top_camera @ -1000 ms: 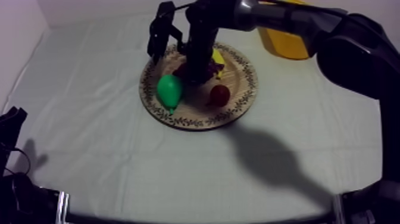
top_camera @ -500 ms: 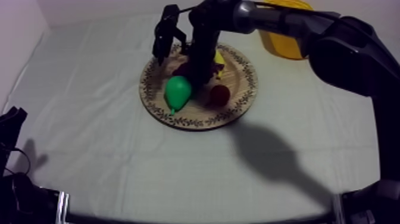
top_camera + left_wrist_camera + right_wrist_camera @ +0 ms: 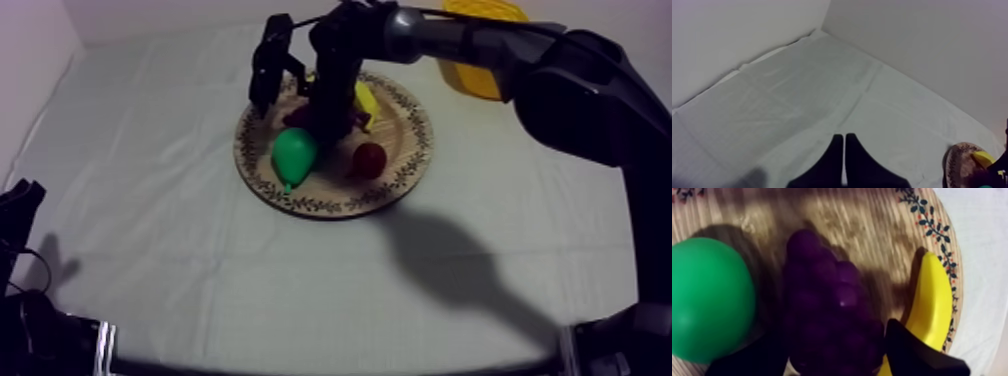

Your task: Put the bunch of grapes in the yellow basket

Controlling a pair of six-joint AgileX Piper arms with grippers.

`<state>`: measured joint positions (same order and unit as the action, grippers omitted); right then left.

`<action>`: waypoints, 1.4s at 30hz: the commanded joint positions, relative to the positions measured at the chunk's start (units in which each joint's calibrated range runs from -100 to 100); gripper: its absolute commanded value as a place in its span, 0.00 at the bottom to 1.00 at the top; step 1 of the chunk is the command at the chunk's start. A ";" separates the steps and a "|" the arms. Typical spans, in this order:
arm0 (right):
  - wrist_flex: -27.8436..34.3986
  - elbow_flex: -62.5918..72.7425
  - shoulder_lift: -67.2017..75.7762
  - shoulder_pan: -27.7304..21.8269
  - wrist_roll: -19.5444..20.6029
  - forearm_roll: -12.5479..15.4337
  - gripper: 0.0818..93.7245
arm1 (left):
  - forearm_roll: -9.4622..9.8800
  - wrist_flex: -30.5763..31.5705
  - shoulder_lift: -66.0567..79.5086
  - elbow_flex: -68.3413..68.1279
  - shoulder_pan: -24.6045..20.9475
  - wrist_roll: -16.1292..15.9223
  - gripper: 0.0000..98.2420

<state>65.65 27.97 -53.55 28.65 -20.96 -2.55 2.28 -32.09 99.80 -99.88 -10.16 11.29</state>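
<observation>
Grapes: bunch of grapes (image 3: 827, 303) on wooden board (image 3: 405, 150), long axis 12-to-6 in right wrist view.
Right end effector (image 3: 832, 333): pinching it at 9 and 3.
Yellow basket (image 3: 477, 80): 2 o'clock of board.

Seemingly a robotics lab bench. A cloth-covered table (image 3: 150, 250) spans the frame below plain white walls (image 3: 912, 45). A black robot arm (image 3: 590, 90) reaches in from the upper right over a wooden board (image 3: 415, 140).
</observation>
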 commanded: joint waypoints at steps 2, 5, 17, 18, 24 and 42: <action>-0.62 -0.91 0.71 0.09 0.34 0.16 0.36 | 0.00 0.00 0.03 -0.01 -0.01 0.02 0.00; -1.75 -2.62 2.47 0.12 0.72 0.23 0.35 | 0.00 0.00 0.03 -0.01 -0.01 0.02 0.00; -4.77 -12.17 17.68 -1.71 1.56 1.40 0.35 | 0.00 0.00 0.03 -0.01 -0.01 0.02 0.00; -4.89 -13.26 19.20 -1.89 1.69 1.43 0.35 | 0.00 0.00 0.03 -0.01 -0.01 0.02 0.00; -5.84 -19.70 28.40 -3.38 3.27 1.66 0.36 | 0.00 0.00 0.03 -0.01 -0.01 0.02 0.00; -2.37 -37.56 56.07 -11.19 8.50 3.47 0.35 | 0.00 0.00 0.03 -0.01 -0.01 0.02 0.00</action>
<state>63.18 -8.16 -0.09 18.29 -12.77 0.79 2.28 -32.09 99.80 -99.88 -10.16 11.29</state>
